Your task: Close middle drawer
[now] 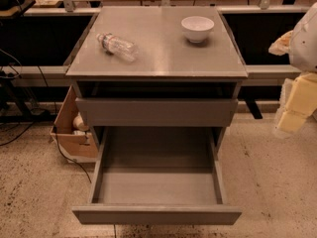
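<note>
"Drawer in front?"
"The middle drawer, pulled far out toward us. The top drawer above it sits slightly ajar."
"And the pincer?"
"The pincer hangs right of both drawers, apart from them. It is open. Farther back on the surface, a plastic bottle lies on its side at left, and a white bowl stands at right."

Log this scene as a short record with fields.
middle drawer: pulled far out, nothing inside
top drawer: slightly out
tabletop: bottle lying on its side at left, bowl upright at right
claw: at right edge of view, beside the cabinet, apart from both drawers
</note>
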Tool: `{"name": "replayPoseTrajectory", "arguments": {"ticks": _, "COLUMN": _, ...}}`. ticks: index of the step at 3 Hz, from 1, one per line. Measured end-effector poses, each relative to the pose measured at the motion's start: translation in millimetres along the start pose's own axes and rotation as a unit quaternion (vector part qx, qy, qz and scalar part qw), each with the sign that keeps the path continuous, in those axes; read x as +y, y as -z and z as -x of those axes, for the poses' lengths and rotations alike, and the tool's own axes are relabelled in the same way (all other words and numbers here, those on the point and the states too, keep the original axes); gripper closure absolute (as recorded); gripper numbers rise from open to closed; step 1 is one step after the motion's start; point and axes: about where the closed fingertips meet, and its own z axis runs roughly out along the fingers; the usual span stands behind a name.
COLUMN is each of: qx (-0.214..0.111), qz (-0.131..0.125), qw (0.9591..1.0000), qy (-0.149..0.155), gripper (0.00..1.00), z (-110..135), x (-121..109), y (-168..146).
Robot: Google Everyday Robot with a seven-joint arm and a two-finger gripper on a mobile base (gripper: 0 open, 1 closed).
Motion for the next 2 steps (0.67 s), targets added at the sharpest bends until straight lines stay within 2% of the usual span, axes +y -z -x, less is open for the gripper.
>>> {"name": "replayPoseTrajectory", "arguments": {"ticks": 1, "qx": 0.0, "qz": 0.0, "qw": 1.0, "qy": 0.0, "gripper": 0.0, "z": 0, "x": 0, "y": 0}}
{"name": "replayPoseTrajectory", "arguments": {"ticks": 2, "qx": -0.006, "qz": 0.003, "qw": 1.0, "qy": -0.001, "gripper": 0.0, "z": -10, "x": 3, "y": -20}}
